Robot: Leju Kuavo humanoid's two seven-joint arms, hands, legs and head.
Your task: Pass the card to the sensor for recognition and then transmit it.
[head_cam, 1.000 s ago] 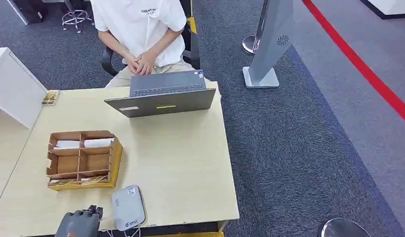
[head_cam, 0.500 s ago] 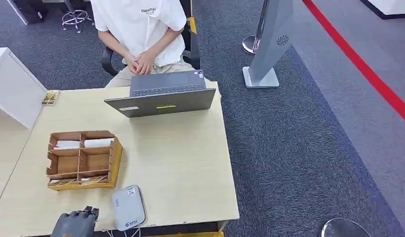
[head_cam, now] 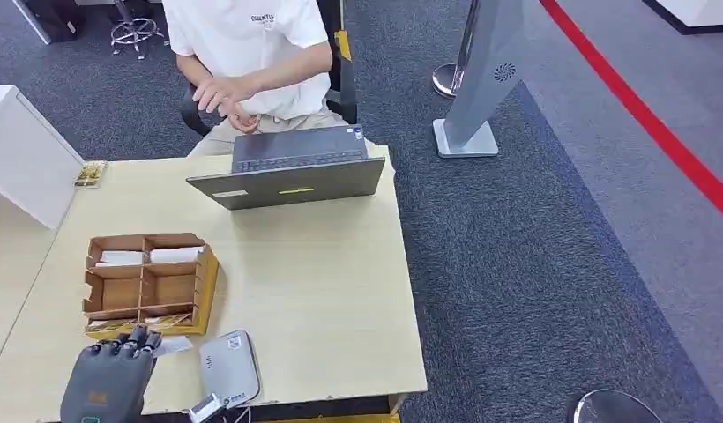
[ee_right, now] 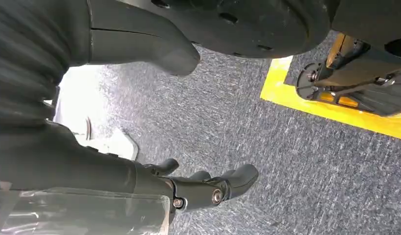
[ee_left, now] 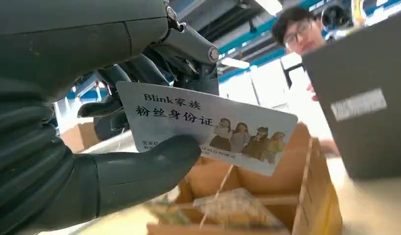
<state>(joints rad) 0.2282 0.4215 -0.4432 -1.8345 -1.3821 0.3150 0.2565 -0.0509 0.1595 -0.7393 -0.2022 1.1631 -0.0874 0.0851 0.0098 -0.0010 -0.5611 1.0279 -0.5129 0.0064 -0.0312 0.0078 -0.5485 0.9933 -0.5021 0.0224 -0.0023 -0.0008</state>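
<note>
White card point(ee_left: 208, 129) with printed figures is pinched between thumb and fingers of the left hand point(head_cam: 111, 374), just in front of the cardboard organizer point(head_cam: 148, 284) and beside the grey sensor point(head_cam: 227, 368). The right hand point(ee_right: 189, 188) hangs with fingers loosely apart, holding nothing.
</note>
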